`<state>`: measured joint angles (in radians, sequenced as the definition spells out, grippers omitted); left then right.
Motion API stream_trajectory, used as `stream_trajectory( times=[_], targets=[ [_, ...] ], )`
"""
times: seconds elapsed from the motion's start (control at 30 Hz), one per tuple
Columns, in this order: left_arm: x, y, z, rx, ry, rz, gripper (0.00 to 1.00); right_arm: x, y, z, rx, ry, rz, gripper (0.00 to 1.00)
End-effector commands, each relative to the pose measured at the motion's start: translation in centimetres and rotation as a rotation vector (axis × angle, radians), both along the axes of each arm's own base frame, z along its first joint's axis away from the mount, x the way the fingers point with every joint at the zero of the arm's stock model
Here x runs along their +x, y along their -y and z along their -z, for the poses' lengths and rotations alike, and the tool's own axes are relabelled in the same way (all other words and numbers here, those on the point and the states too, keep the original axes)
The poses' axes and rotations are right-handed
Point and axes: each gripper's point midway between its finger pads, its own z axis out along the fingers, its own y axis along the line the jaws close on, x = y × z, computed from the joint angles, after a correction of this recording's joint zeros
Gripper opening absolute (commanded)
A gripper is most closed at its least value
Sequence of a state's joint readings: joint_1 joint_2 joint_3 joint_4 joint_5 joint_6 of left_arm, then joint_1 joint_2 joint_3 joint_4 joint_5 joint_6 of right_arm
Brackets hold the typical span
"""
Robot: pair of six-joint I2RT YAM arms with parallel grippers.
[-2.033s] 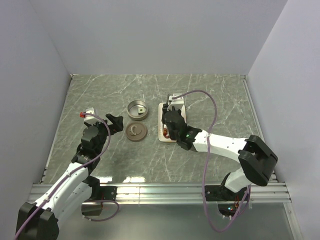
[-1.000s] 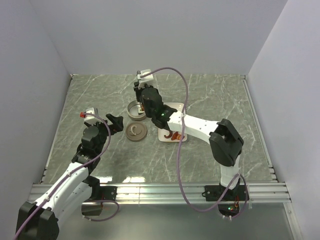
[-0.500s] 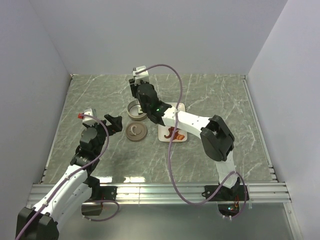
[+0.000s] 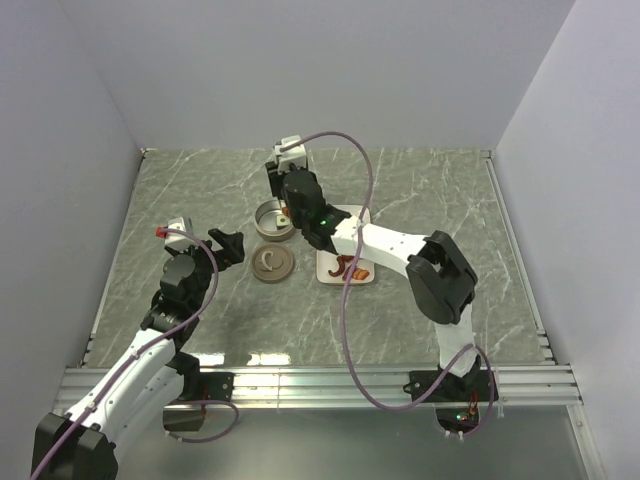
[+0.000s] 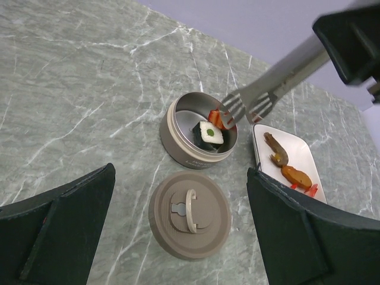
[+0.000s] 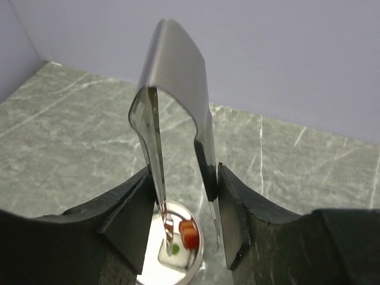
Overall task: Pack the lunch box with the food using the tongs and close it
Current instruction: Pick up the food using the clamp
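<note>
The lunch box (image 5: pixel 178 142) stands open on the marble, a small round tin (image 4: pixel 266 222) with a dark-and-white cube (image 5: pixel 209 132) and a red piece (image 5: pixel 215 117) of food inside. Its brown lid (image 5: pixel 190 214) lies flat just in front (image 4: pixel 272 263). My right gripper (image 6: pixel 183 184) is part open, holding the tongs (image 6: pixel 172 77) between its fingers. The tongs' tips (image 5: pixel 243 105) hang apart over the tin's right rim with nothing between them. My left gripper (image 5: pixel 181 178) is open, well above the table beside the lid. A shrimp (image 5: pixel 276 148) and an orange piece (image 5: pixel 295 176) lie on the plate.
The white rectangular plate (image 4: pixel 366 276) sits right of the lid and tin, under the right arm. Grey walls close in the table on the left, back and right. A purple cable loops above the right arm (image 4: pixel 360 170).
The right arm swung from the plate to above the tin with the tongs. Its grip eased, the tongs' tips spread, and the red piece now lies in the tin. The left arm barely moved.
</note>
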<state>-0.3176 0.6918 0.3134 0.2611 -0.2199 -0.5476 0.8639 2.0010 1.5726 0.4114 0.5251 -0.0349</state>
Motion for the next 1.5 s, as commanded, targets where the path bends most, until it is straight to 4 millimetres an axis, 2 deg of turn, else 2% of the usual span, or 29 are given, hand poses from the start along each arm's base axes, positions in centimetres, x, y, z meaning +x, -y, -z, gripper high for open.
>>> stream_trajectory(
  times=[0.0, 0.03, 0.07, 0.1, 0.13, 0.17, 0.2, 0.23, 0.27, 0.3, 0.37, 0.4, 0.43, 0.67, 0.7, 0.9, 1.07, 1.2, 1.37, 1.47],
  targets=[
    [0.2, -0.2, -0.2, -0.021, 0.008, -0.018, 0.99, -1.4, 2.2, -5.9, 0.112, 0.095, 0.009, 0.51],
    [0.2, -0.2, -0.3, -0.022, 0.01, -0.018, 0.99, -1.7, 2.5, -5.9, 0.112, 0.094, 0.012, 0.51],
    [0.2, -0.2, -0.2, -0.022, 0.008, -0.017, 0.99, -2.3, 3.3, -7.1, 0.139, 0.111, 0.016, 0.51],
    [0.2, -0.2, -0.3, -0.022, 0.01, -0.017, 0.99, -2.7, 3.9, -6.0, 0.122, 0.097, 0.024, 0.51],
    [0.1, -0.2, -0.2, -0.022, 0.01, -0.017, 0.99, -3.0, 4.5, -6.1, 0.125, 0.099, 0.032, 0.51],
    [0.1, -0.2, -0.2, -0.022, 0.008, -0.015, 0.99, -3.6, 5.5, -7.2, 0.148, 0.116, 0.045, 0.51],
    [0.2, -0.1, -0.2, -0.022, 0.009, -0.014, 0.99, -4.0, 6.0, -5.9, 0.127, 0.1, 0.052, 0.51],
    [0.1, -0.1, -0.3, -0.023, 0.012, -0.014, 0.99, -4.3, 6.7, -5.8, 0.127, 0.1, 0.064, 0.51],
    [0.2, -0.1, -0.2, -0.023, 0.009, -0.012, 0.99, -4.8, 7.6, -6.8, 0.146, 0.114, 0.078, 0.51],
    [0.2, -0.1, -0.3, -0.023, 0.011, -0.011, 0.99, -5.2, 8.3, -5.6, 0.126, 0.1, 0.093, 0.51],
    [0.2, -0.1, -0.2, -0.021, 0.008, -0.011, 0.99, -6.0, 9.6, -6.2, 0.142, 0.112, 0.112, 0.51],
    [0.2, 0.0, -0.2, -0.022, 0.009, -0.006, 0.99, -6.2, 10.3, -5.3, 0.129, 0.103, 0.127, 0.5],
    [0.2, 0.0, -0.2, -0.022, 0.009, -0.005, 0.99, -6.6, 10.8, -5.7, 0.135, 0.108, 0.132, 0.51],
    [0.3, 0.3, -0.2, -0.022, 0.01, 0.006, 0.99, -7.9, 12.9, -3.1, 0.107, 0.054, 0.164, 0.51],
    [0.3, 0.2, -0.2, -0.022, 0.01, 0.005, 0.99, -8.2, 13.2, -2.0, 0.086, 0.039, 0.162, 0.5],
    [0.4, 0.5, -0.4, -0.021, 0.018, 0.017, 0.99, -10.5, 13.5, 0.5, 0.098, -0.027, 0.135, 0.5],
    [0.6, 0.7, -0.4, -0.016, 0.015, 0.026, 0.99, -11.6, 14.4, 2.2, 0.077, -0.055, 0.161, 0.5],
    [0.8, 0.9, -0.5, -0.013, 0.021, 0.035, 0.99, -12.4, 14.4, 1.9, 0.11, -0.041, 0.145, 0.49],
    [1.2, 1.1, -0.6, -0.008, 0.022, 0.044, 0.99, -13.6, 13.4, 1.6, 0.122, -0.042, 0.094, 0.48],
    [1.5, 1.3, -0.5, -0.002, 0.018, 0.047, 0.99, -13.8, 12.9, 2.2, 0.118, -0.054, 0.081, 0.47]
  ],
)
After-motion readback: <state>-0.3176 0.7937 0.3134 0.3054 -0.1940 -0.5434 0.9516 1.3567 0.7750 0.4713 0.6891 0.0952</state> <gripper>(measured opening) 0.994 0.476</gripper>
